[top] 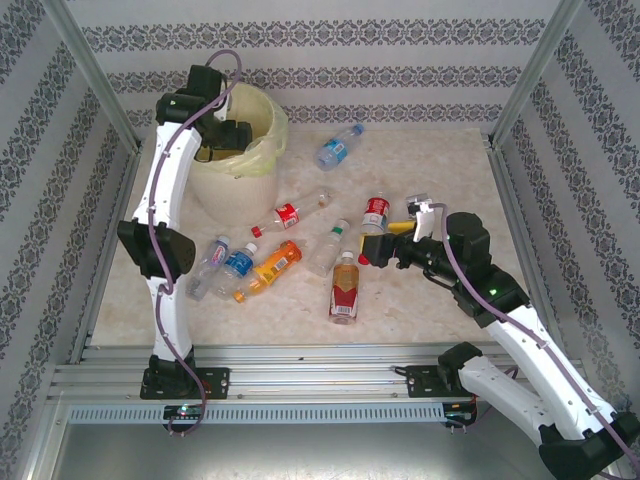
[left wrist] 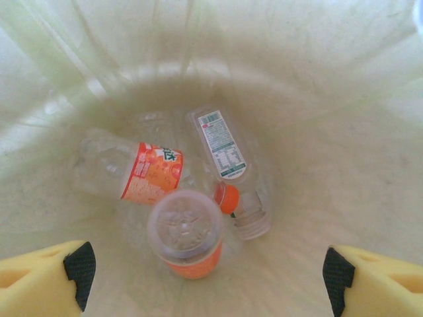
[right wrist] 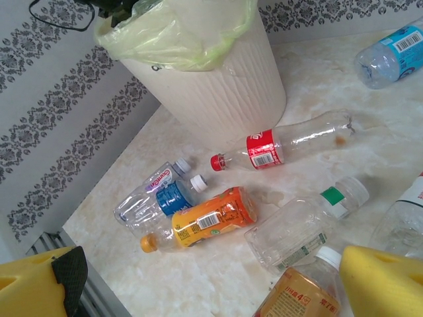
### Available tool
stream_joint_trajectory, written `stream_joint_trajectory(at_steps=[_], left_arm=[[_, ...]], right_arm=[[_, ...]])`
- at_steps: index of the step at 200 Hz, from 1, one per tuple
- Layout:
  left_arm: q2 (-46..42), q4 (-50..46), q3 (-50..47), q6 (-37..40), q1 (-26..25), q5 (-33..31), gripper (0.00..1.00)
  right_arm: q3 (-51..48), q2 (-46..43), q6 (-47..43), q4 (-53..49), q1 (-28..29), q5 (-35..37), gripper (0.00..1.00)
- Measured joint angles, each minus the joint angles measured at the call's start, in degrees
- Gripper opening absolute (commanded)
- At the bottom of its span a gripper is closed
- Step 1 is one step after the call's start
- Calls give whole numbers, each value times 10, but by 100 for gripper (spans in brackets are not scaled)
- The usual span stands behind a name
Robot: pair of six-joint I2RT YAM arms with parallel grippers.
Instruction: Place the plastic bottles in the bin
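**A:** From above, how many plastic bottles are on the table (top: 290,320)?

**B:** Eight. A blue-label bottle (top: 340,147) lies alone toward the far side, and the other seven are in a loose cluster in the middle. There is one bin (top: 235,175), at the far left.

**A:** And the two arms?

**B:** The left gripper (top: 225,135) hangs over the bin's mouth. The right gripper (top: 385,245) is high over the cluster, and from above appears just beside a short red-label bottle (top: 375,213).

**A:** What about the left wrist view?

**B:** It looks straight down into the bin. Three bottles lie on the bag, touching one another. An orange-label bottle (left wrist: 149,173) is on its side, a clear white-label bottle (left wrist: 225,145) lies beside it, and an end-on bottle (left wrist: 185,231) shows its base. The left fingers stand wide apart with nothing between them.

**A:** And the right wrist view?

**B:** Its two yellow fingers are also spread wide and grip nothing. An amber bottle (right wrist: 301,294) lies on the table between them, not touching either one. I count eight bottles there too, one of them cut off at the right edge. The bin stands at the upper left, and a long clear bottle (right wrist: 284,145) lies near its foot.
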Motion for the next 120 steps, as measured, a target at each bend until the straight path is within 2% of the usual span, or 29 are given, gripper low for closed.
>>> stream_joint_trajectory(at_steps=[16,34,80,120], left_arm=[[-17,1,0,0,0,17,94],[-42,3,0,0,0,38,100],[-115,21,-14,5,-5,84,100],[-215,70,-129,20,-32,107,100]], right_arm=[[-1,1,5,-3,0,14,97],[-1,8,14,-12,0,32,97],[-4,26,28,-30,0,51,97],[-4,23,26,-36,0,52,97]])
